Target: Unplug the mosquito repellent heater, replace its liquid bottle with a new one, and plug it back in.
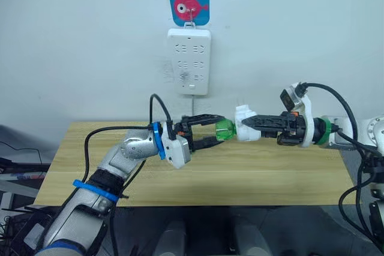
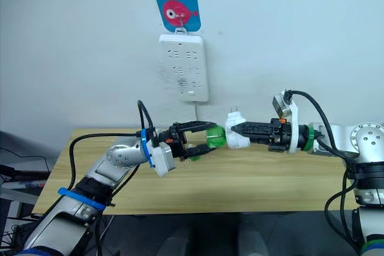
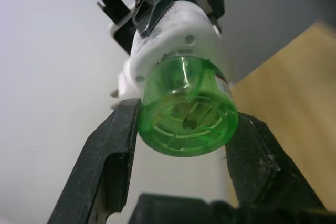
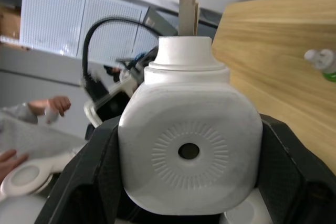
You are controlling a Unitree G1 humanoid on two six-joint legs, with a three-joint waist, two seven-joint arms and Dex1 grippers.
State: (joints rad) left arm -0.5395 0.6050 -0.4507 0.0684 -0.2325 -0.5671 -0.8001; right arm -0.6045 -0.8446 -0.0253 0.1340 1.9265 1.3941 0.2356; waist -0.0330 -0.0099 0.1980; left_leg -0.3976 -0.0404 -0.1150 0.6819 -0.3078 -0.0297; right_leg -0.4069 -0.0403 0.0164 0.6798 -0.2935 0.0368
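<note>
My right gripper (image 1: pixel 257 123) is shut on the mosquito repellent heater (image 1: pixel 243 114), a white rounded body held level above the wooden table (image 1: pixel 270 178), unplugged, with its prongs bare. Its liquid bottle (image 1: pixel 224 130), translucent green, still sits in the heater and points toward my left arm. My left gripper (image 1: pixel 214 130) has one black finger on each side of that bottle (image 3: pixel 186 108) and grips it. The new one (image 4: pixel 323 62), green with a white cap, lies on the table.
A white power strip (image 1: pixel 189 61) hangs on the wall behind, under a blue fish hook (image 1: pixel 189 4). The table's front edge runs well below my grippers. A person's hands (image 4: pixel 50 106) appear off to the side in the right wrist view.
</note>
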